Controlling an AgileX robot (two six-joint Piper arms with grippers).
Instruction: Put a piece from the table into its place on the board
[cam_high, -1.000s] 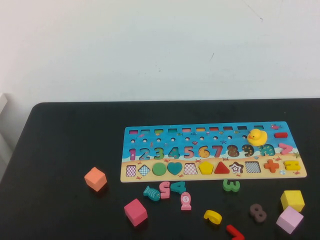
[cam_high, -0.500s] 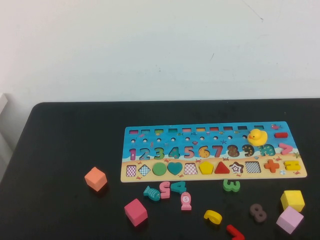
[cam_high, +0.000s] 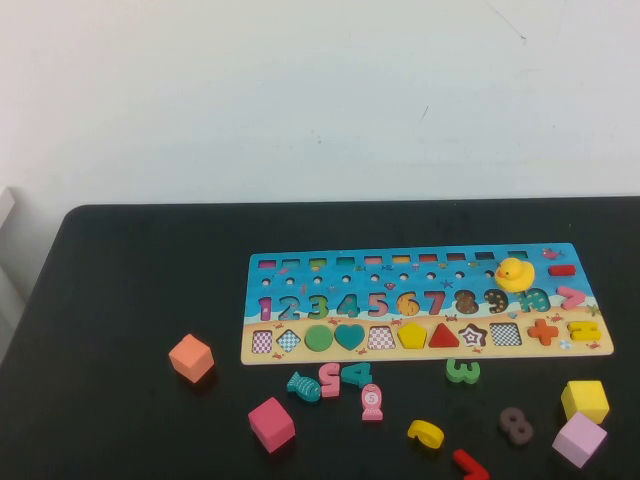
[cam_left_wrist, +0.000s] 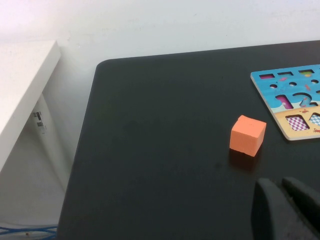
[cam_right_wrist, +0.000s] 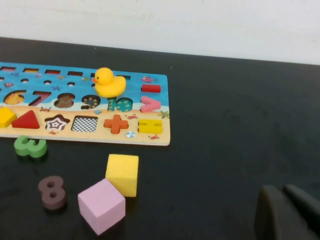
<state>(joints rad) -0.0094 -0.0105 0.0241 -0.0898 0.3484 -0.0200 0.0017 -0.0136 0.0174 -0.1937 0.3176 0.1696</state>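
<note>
The blue board (cam_high: 425, 300) lies on the black table (cam_high: 120, 300), right of centre. The yellow pentagon piece (cam_high: 412, 335) lies in its slot on the board's sandy strip, between a checkered slot and the red triangle; its edge also shows in the right wrist view (cam_right_wrist: 5, 116). Neither gripper shows in the high view. My left gripper (cam_left_wrist: 280, 184) is shut and empty, high over bare table near the orange cube (cam_left_wrist: 248, 135). My right gripper (cam_right_wrist: 282, 191) is shut and empty, over bare table right of the board (cam_right_wrist: 100, 107).
A yellow duck (cam_high: 514, 273) stands on the board. Loose in front of it lie an orange cube (cam_high: 191, 357), a pink cube (cam_high: 271, 423), a yellow cube (cam_high: 585, 400), a lilac cube (cam_high: 579, 439), a fish (cam_high: 303, 385) and several numerals (cam_high: 463, 369).
</note>
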